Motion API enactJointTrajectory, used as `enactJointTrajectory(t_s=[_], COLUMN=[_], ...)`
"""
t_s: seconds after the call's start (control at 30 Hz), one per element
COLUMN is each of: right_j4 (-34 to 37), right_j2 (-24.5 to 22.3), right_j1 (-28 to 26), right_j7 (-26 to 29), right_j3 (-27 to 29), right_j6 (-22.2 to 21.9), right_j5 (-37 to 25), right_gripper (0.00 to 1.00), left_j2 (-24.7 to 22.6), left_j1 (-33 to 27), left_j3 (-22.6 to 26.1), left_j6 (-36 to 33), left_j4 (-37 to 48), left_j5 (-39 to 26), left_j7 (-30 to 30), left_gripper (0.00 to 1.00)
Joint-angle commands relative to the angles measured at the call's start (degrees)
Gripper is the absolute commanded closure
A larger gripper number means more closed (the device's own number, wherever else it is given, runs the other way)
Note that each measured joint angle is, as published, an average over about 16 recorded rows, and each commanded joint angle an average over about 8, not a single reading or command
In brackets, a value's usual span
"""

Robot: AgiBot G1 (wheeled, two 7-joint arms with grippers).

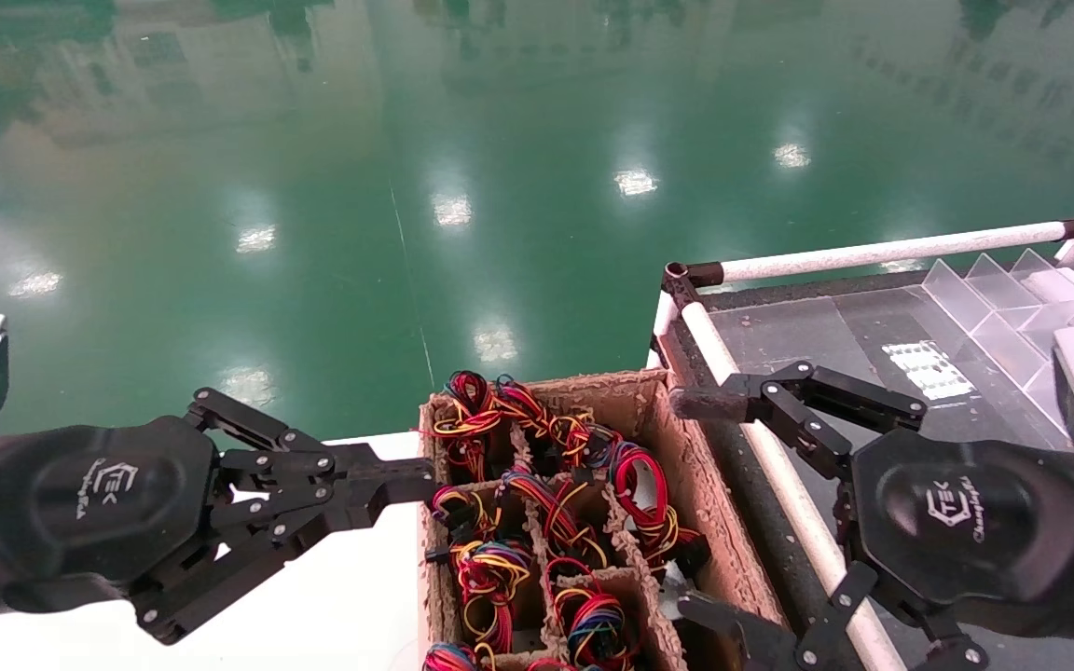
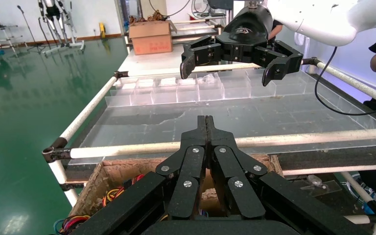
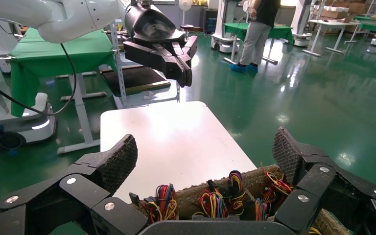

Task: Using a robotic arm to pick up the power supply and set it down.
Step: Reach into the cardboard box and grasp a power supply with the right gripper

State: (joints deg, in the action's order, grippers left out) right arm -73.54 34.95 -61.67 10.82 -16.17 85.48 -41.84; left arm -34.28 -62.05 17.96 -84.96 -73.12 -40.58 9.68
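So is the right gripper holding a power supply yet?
No, the right gripper is open and empty above the cardboard box of wired power supplies.

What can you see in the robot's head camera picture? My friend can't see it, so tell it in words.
A cardboard box with dividers holds bundles of red, yellow and blue wires. The left gripper, fingers shut, hangs beside the box over a white table. The right gripper, fingers wide open, hovers at the box's other side, beside a railed bench; a shiny green floor lies beyond.
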Motion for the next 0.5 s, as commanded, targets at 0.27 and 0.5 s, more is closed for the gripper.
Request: enactJointTrajectory(t_s=[0.27, 0.5], right_j4=[0.0, 0.17], right_j2=[0.0, 0.04], right_j1=[0.0, 0.02], right_j7=[0.0, -0.05], right_j3=[0.0, -0.03], right_j6=[0.0, -0.15], right_j5=[0.0, -0.21], right_gripper=[0.0, 0.0], left_j2=[0.0, 0.0], left_j1=[0.0, 0.0], left_j3=[0.0, 0.0], left_j6=[0.0, 0.0], left_j4=[0.0, 0.01], left_j5=[0.0, 0.0], left_j7=[0.0, 0.0], left_gripper=[0.0, 0.0])
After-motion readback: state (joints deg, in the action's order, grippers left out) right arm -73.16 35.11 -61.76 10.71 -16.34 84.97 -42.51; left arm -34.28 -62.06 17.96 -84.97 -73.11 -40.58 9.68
